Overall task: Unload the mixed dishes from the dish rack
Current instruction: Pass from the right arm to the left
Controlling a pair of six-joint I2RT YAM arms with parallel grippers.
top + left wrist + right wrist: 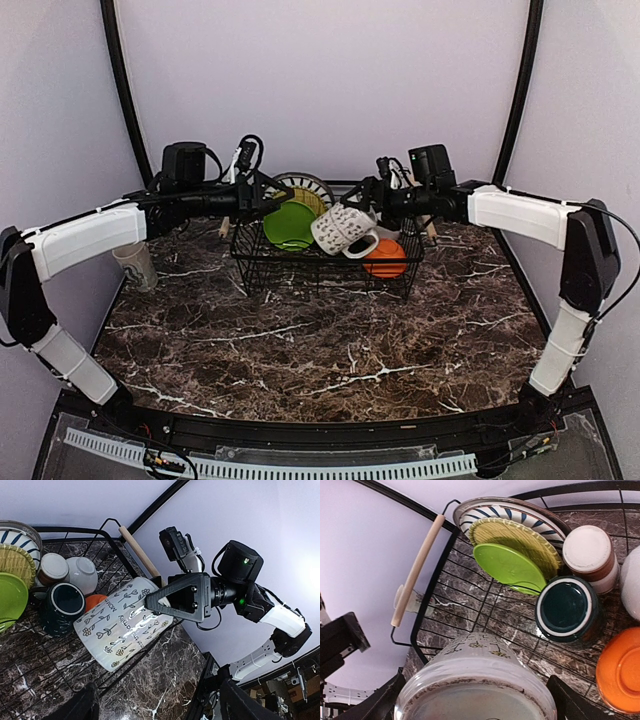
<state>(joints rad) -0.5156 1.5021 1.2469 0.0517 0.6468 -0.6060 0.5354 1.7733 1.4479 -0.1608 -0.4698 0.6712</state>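
Nearest the arm bases, a dark marble desk spreads out, with a pale cup standing at its left edge. Farther back sits the black wire dish rack, holding an orange bowl, a dark green mug, and upright lime-green plate and yellow plate. Over the rack's middle, the right tool is clamped on a tilted flower-patterned mug. The left tool hovers at the rack's left end, fingers apart, holding nothing.
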